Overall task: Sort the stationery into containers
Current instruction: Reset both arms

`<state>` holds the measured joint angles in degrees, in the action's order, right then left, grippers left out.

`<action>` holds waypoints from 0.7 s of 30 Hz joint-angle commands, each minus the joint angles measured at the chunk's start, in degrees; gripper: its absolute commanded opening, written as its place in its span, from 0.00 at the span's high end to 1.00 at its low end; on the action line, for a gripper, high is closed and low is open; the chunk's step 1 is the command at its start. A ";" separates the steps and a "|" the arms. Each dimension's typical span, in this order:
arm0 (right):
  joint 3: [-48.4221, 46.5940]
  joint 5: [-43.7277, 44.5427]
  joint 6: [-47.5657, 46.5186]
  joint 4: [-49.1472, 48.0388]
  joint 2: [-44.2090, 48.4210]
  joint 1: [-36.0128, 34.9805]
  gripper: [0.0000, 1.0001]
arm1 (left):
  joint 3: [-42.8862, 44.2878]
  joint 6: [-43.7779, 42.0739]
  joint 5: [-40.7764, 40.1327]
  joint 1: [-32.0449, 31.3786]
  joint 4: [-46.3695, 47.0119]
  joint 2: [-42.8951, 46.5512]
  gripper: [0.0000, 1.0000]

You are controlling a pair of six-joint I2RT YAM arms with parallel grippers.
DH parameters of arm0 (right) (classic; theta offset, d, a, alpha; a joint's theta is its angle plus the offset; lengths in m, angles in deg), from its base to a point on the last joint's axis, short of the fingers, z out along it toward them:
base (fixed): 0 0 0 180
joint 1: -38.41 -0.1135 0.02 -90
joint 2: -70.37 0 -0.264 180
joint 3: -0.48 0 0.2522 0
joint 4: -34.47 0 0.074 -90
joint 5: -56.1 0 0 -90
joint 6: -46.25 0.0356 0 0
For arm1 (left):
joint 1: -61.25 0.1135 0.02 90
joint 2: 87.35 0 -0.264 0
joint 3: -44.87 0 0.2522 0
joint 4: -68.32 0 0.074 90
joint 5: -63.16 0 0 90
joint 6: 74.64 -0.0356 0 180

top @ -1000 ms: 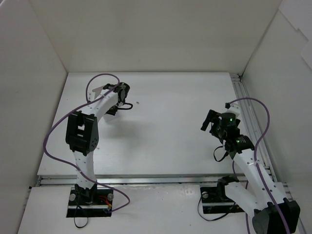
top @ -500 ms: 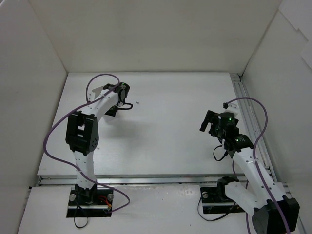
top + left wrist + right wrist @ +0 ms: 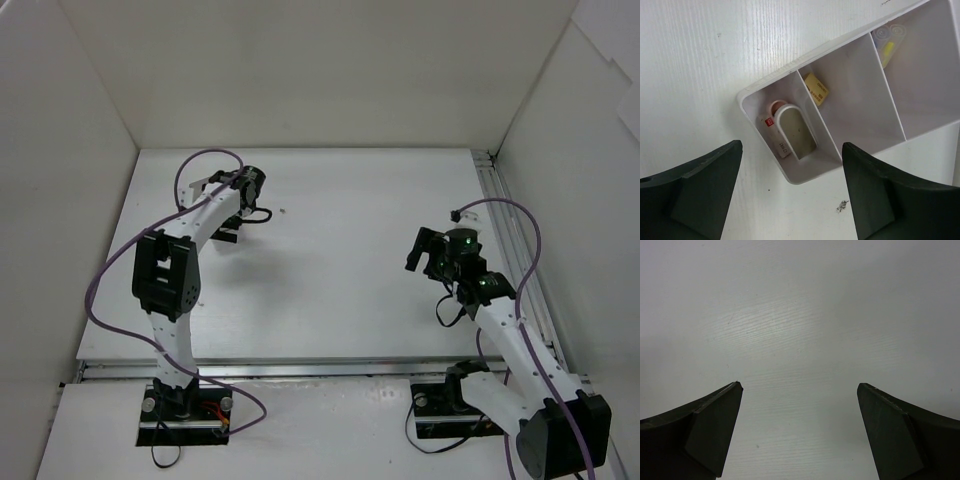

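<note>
under left claw (image 3: 791,150), organizer (image 3: 855,110), erasers (image 3: 796,134) inside

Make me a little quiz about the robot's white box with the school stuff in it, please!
1. True or false: in the left wrist view, the white organizer shows three compartments in a row.
2. Pick one: where does the beige block lie? A) in the end compartment at the organizer's corner, B) in the middle compartment, C) on the table outside.
3. Fill the gap: the left fingers stand ___ above the organizer, with nothing between them.

Key: 1 true. 2 B. 3 open.
</note>
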<state>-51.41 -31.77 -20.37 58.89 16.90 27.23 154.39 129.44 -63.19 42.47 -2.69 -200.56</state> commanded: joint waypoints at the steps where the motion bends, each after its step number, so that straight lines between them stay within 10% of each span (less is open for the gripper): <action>1: -2.39 -1.78 -1.31 -2.92 -1.46 0.28 0.02 | -0.05 18.55 -1.26 0.24 1.00 4.84 0.24; 5: -2.65 -4.58 -1.75 -3.36 -2.33 0.37 0.02 | -1.02 17.24 -1.26 0.24 2.93 5.89 0.24; 9: -2.74 -6.00 -2.28 -4.06 -2.51 0.46 0.02 | -2.42 6.98 -0.82 0.24 9.42 8.70 0.02; 21: -1.07 -5.21 -1.76 -5.56 0.91 0.37 0.02 | -8.32 -65.78 23.50 -3.27 26.05 23.29 0.00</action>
<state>-51.41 -37.32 -21.57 56.46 15.54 27.23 144.23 89.29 -48.88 40.06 18.64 -180.80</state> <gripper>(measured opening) 0.979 0.996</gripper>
